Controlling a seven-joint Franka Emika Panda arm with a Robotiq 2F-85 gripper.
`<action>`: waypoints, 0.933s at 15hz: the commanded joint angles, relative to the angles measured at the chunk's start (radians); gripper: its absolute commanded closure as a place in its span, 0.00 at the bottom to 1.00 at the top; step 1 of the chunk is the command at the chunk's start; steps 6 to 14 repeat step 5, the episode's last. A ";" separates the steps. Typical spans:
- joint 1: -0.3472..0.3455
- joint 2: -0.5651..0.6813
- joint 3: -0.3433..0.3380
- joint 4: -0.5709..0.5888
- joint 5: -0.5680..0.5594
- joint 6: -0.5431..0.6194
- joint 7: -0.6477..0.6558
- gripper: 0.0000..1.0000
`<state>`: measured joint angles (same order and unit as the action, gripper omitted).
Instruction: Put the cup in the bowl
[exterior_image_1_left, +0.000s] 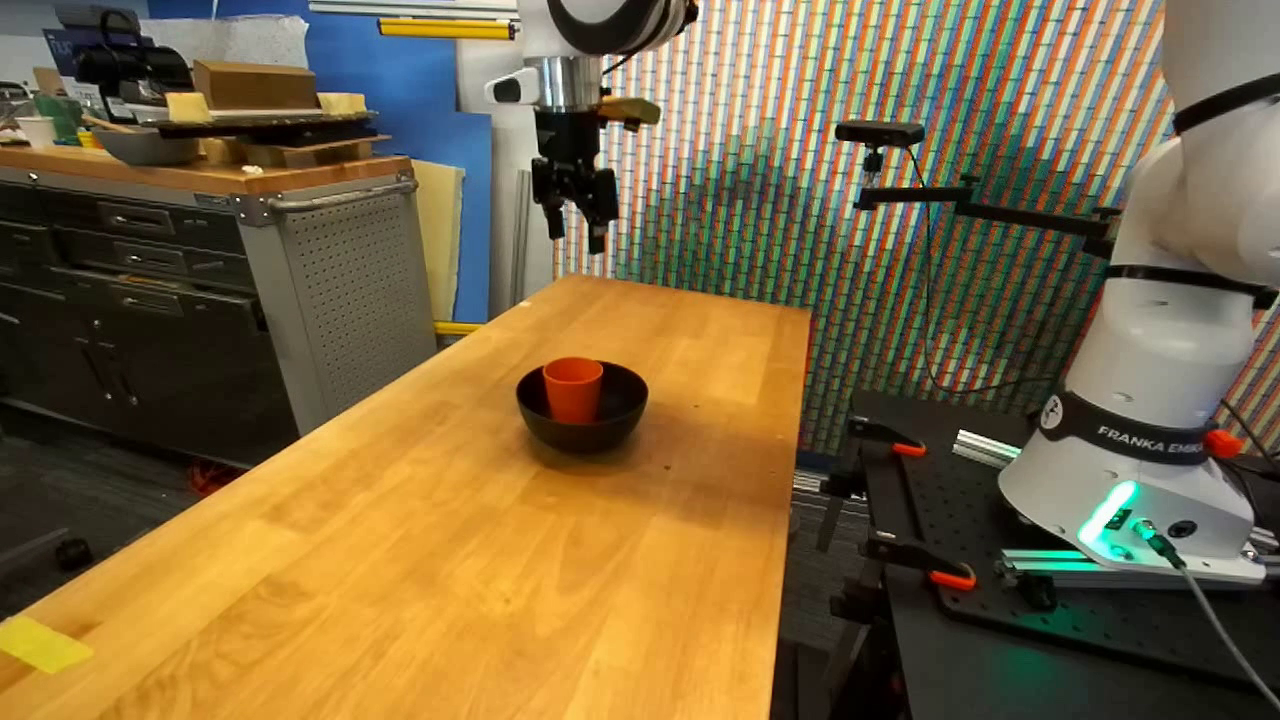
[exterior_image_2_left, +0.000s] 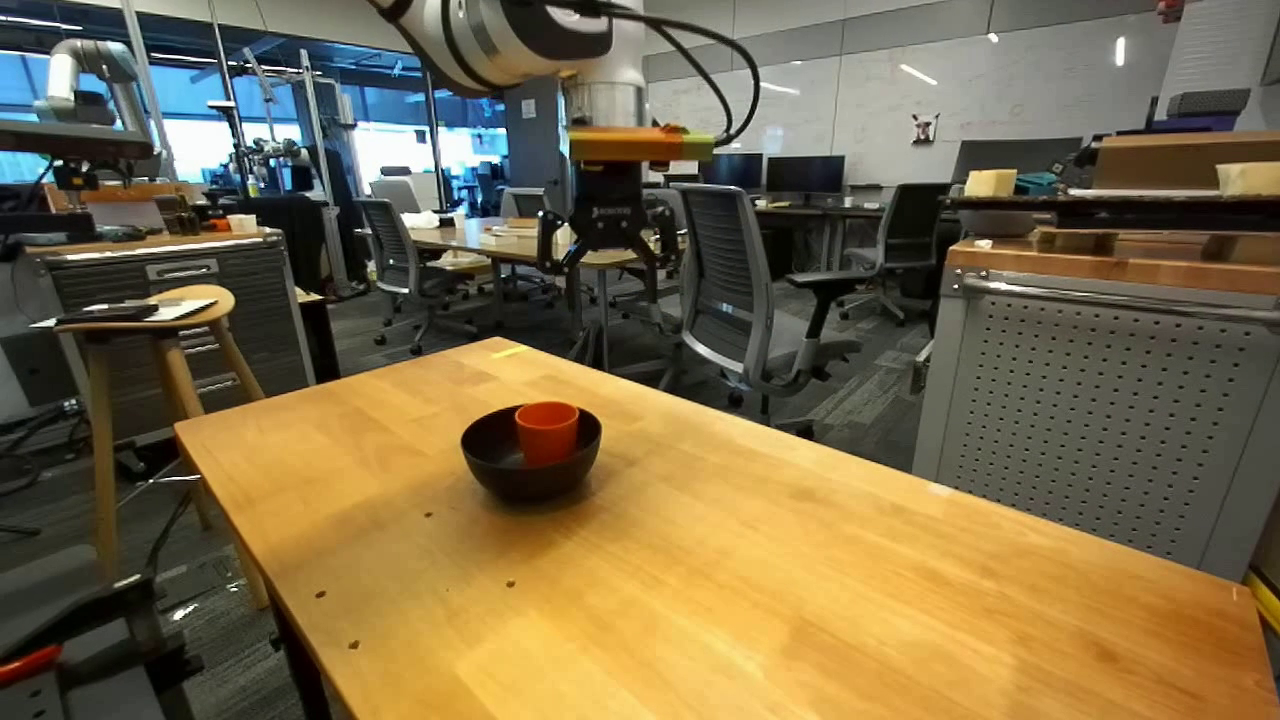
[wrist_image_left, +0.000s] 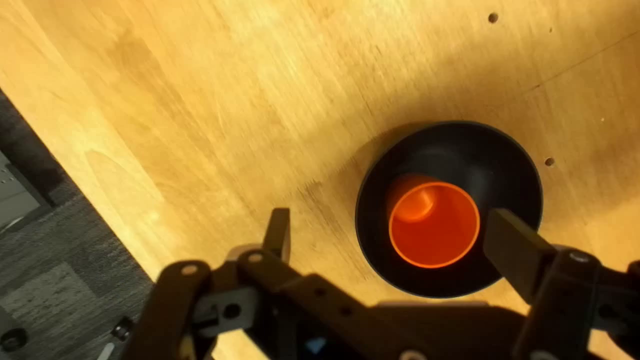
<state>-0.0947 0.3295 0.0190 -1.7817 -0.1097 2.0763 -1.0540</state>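
Orange cup inside bowl, well in from the edges of the table. Pincer above, spread wide, holding nothing. Risk: needless descent could knock the cup over.

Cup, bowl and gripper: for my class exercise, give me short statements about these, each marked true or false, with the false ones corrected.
1. The cup is in the bowl. True.
2. The gripper is open above the table. True.
3. The gripper is holding the cup. False: it holds nothing; the cup stands in the bowl.
4. The cup is upside down. False: it stands mouth up.
5. The bowl is wider than the cup. True.
6. The bowl is orange. False: it is black; the cup is orange.
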 joint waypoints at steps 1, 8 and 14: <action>-0.021 -0.079 -0.033 -0.003 0.004 -0.125 0.024 0.00; -0.021 -0.067 -0.036 0.003 0.001 -0.110 0.011 0.00; -0.021 -0.067 -0.036 0.003 0.001 -0.110 0.011 0.00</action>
